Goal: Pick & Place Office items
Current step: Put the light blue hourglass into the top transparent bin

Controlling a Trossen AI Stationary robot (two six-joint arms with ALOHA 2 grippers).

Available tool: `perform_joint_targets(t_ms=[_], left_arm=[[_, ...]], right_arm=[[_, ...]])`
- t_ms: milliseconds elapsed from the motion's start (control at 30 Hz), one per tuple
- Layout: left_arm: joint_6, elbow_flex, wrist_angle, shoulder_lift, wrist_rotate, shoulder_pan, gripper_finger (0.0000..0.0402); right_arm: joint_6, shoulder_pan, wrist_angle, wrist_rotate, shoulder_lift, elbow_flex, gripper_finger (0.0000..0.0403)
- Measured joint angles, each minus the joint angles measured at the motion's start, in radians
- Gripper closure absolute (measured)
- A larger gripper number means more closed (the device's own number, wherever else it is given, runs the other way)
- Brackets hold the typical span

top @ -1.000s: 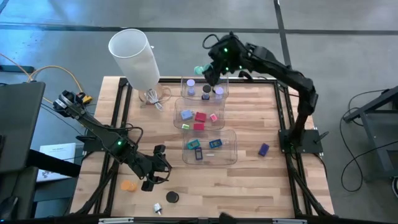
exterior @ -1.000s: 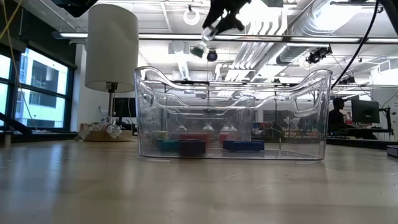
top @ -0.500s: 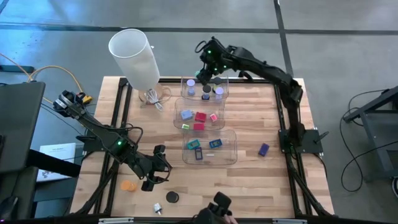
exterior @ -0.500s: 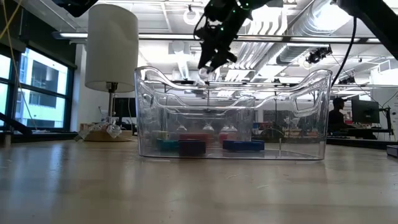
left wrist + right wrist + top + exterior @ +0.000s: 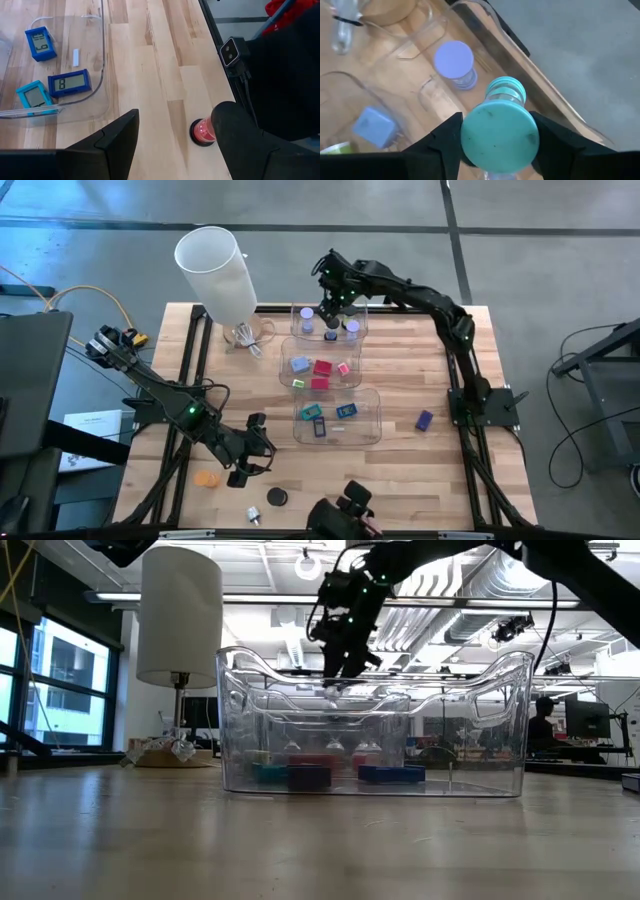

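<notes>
A pale wood-plank table (image 5: 400,450) stands on grey concrete floor, with an open workshop behind. The right gripper (image 5: 496,150) clamps a teal-capped piece (image 5: 500,137) over the far clear bin (image 5: 300,311). The left gripper (image 5: 172,137) waits, fingers apart, empty; beyond it, a blue block (image 5: 70,82) reads "8".

Teal-capped piece (image 5: 500,137) clamped above lavender-capped piece (image 5: 453,60).
</notes>
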Motion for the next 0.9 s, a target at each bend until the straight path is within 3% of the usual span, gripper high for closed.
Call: perform_joint_targets(t_ms=[567, 900], left_arm=[[0.0, 0.0, 0.004, 0.0, 0.0, -0.006, 0.0156], [-0.01, 0.0, 0.004, 0.0, 0.0, -0.013, 0.0156]], right_arm=[[0.014, -0.021, -0.027, -0.023, 0.035, 0.0, 0.0213], [0.002, -0.028, -0.033, -0.035, 0.121, 0.0, 0.021]])
